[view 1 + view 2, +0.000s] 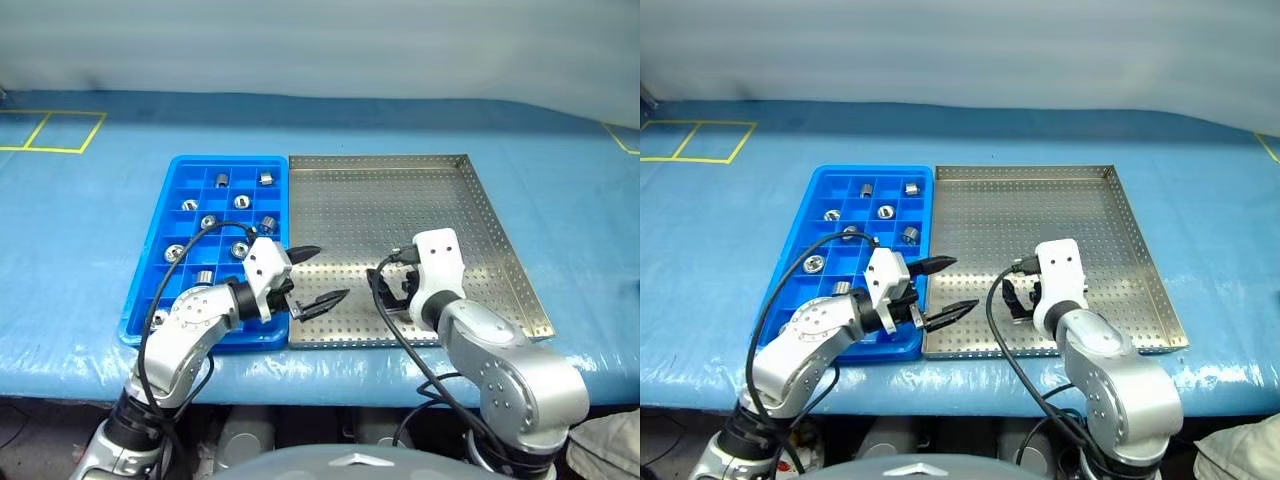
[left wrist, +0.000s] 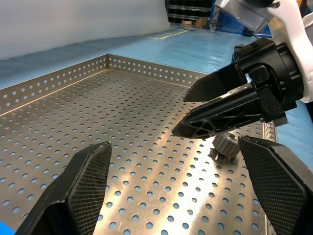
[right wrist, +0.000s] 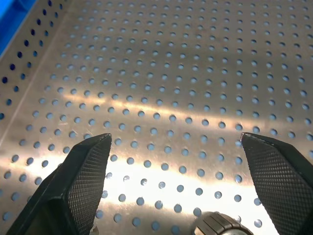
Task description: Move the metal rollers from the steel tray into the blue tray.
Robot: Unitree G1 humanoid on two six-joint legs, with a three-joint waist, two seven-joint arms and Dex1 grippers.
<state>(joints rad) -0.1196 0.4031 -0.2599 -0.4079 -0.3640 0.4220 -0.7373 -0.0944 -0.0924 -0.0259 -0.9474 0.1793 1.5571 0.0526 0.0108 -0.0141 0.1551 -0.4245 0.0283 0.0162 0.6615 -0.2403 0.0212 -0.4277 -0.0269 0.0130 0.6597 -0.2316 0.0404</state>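
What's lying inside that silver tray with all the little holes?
One metal roller lies on the steel tray, directly below the open right gripper. The rest of the visible floor is bare; the arm hides part of the near edge.

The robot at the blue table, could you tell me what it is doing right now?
It is sorting metal rollers from the steel tray into the blue tray, where several already sit in compartments. One roller remains on the steel tray, under the open right gripper. The left gripper, also open and empty, hovers at the trays' shared edge.
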